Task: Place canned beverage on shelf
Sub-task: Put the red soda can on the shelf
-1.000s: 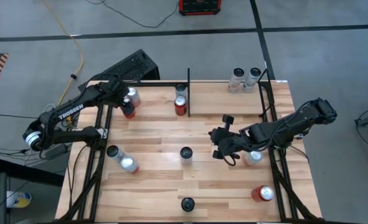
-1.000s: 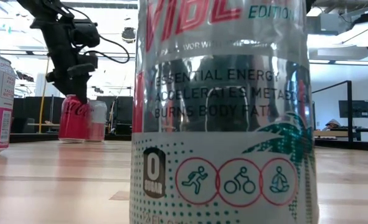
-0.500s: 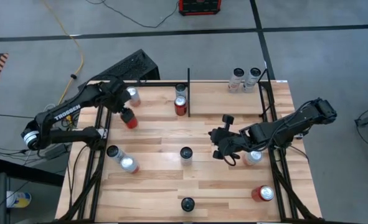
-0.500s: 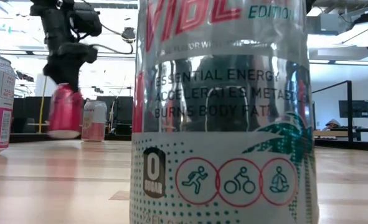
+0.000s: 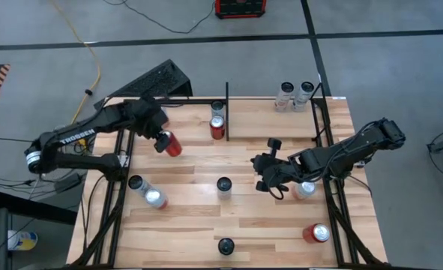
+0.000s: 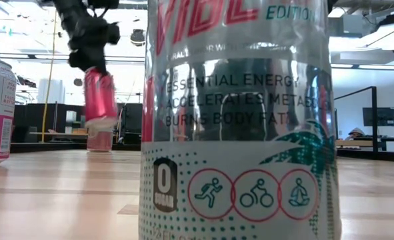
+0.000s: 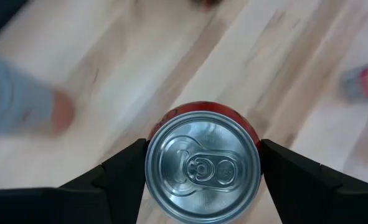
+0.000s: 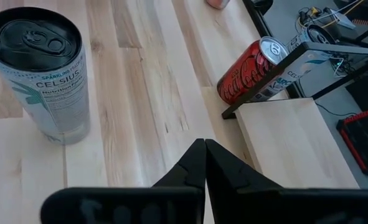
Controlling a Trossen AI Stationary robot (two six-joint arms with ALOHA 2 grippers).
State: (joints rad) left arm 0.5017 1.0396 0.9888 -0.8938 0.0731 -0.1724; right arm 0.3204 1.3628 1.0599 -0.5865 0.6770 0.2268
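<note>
Gripping a red cylindrical soda can (image 5: 172, 145) just below its silver top, the left gripper (image 5: 163, 140) holds it off the light wooden plank surface (image 5: 191, 195) near the far left part of the planks; its fingers (image 7: 118, 175) are clamped on either side of the can (the left wrist view looks straight down on the pull-tab lid between them). In the low view the same can (image 6: 99, 97) hangs tilted under the dark arm, clear of the wood, with a pale pink can (image 6: 101, 139) standing behind and below it. Across the planks, the right gripper (image 5: 264, 174) hovers high over the right half of the surface, its fingers (image 8: 199, 163) pressed together with nothing between them. A silver can with a black lid (image 8: 42, 71) stands upright near that gripper, and beyond it a second red can (image 8: 252, 67) stands beside the short black divider bar (image 5: 227, 110) that rises at the far edge of the shelf. Other cans stand scattered about: two pale ones (image 5: 294, 95) at the far right corner, two (image 5: 145, 190) near the left rail, a red one (image 5: 316, 233) at the near right, and a black-topped one (image 5: 225, 245) at the near edge.
</note>
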